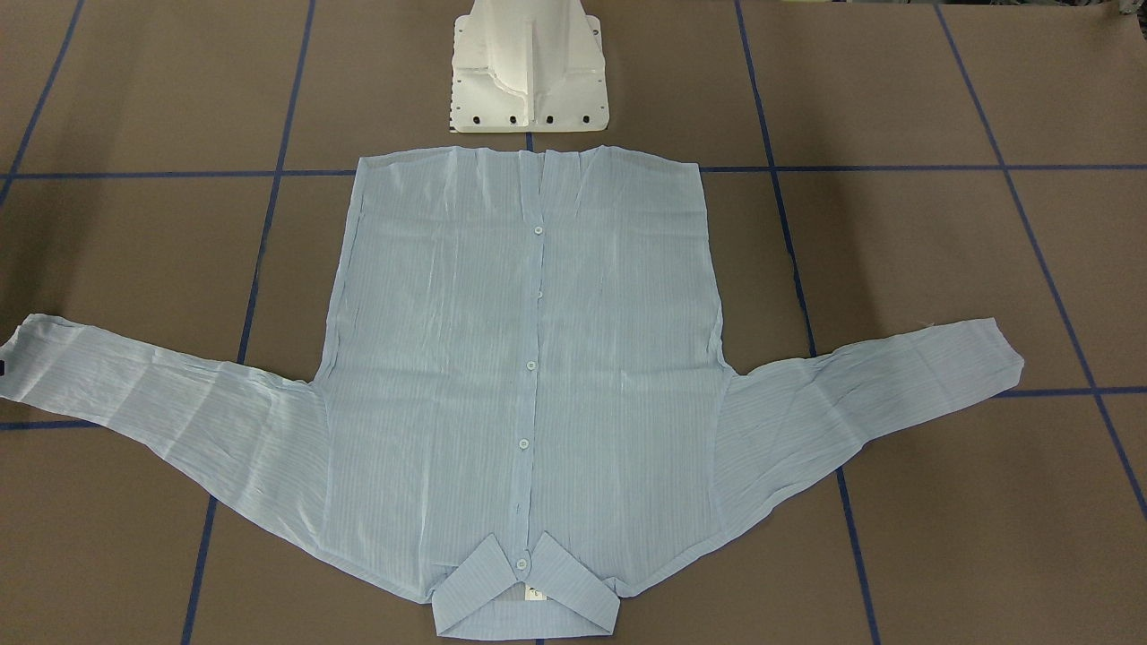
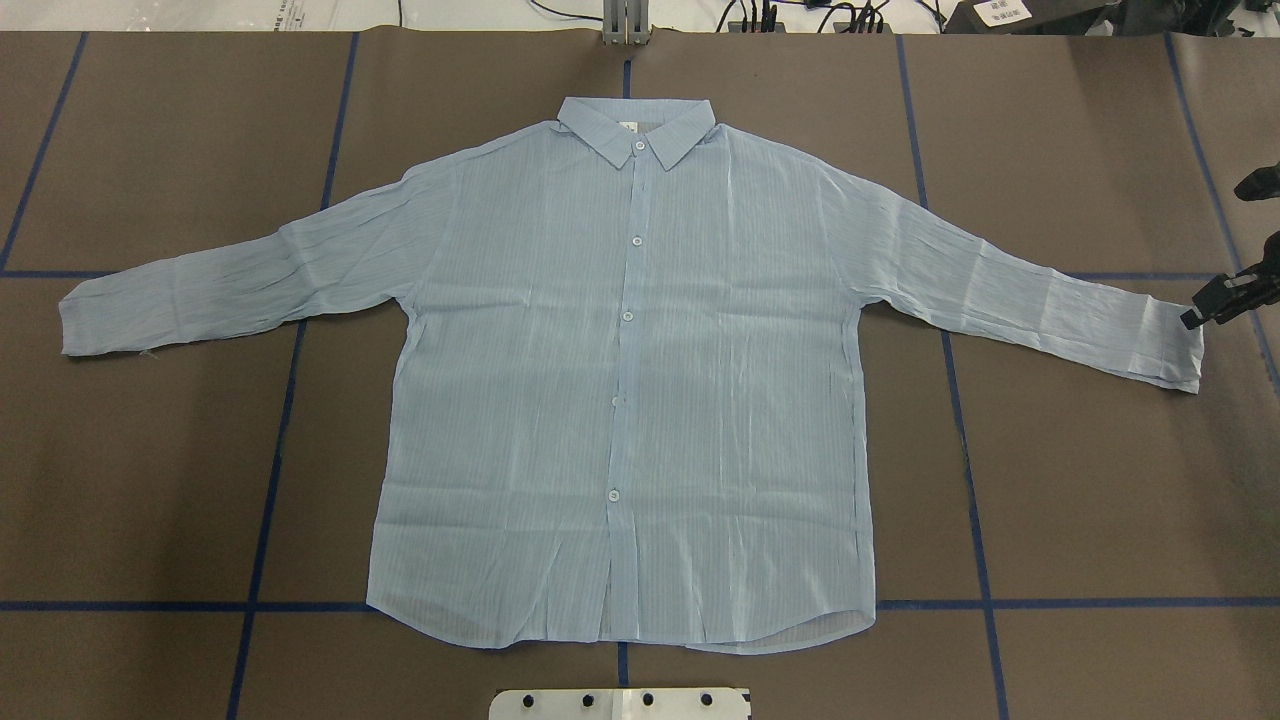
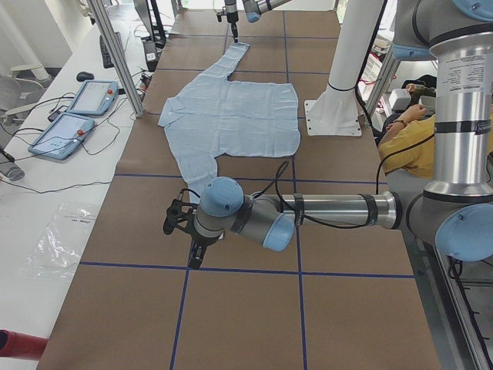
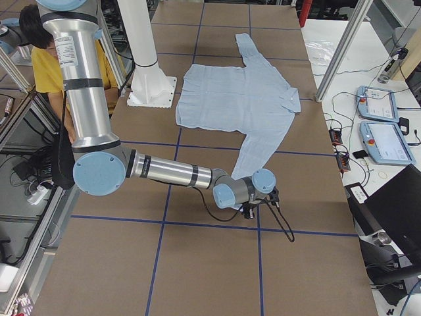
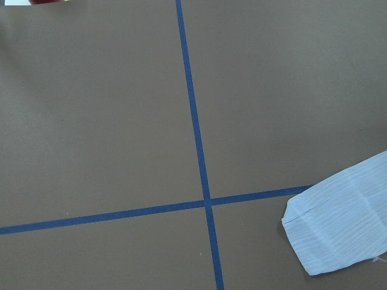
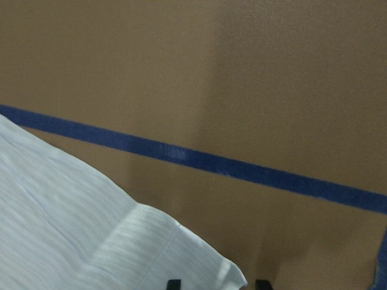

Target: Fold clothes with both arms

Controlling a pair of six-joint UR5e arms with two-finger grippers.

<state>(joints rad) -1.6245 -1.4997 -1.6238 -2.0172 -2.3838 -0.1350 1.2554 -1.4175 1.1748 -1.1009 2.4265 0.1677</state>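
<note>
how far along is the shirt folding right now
Barely started. Done: the shirt lies flat and buttoned, sleeves spread, with no fold made. In hand: the right gripper is at the right cuff, fingertips apart, not clamped; the left gripper hangs clear of the left cuff. Left: every fold.

Counts:
- 1 thin light-blue pinstriped long-sleeved shirt (image 2: 720, 400), with 2 sleeves and 5 white round buttons (image 2: 628, 316) down the front.
- 2 silver-tube robot arms with grey joints and light-blue caps: left arm (image 3: 331, 210), right arm (image 4: 171, 172).
- 1 white pedestal base (image 1: 529, 67), top centre of the front view.
- 2 blue-framed touchscreen pendants, upper left of the left-side view: upper pendant (image 3: 94, 96), lower pendant (image 3: 65, 135).
- 1 clear plastic bag (image 3: 58, 239), at the left edge of that view.
- 1 person in a yellow top (image 3: 408, 150), at its right.
</note>
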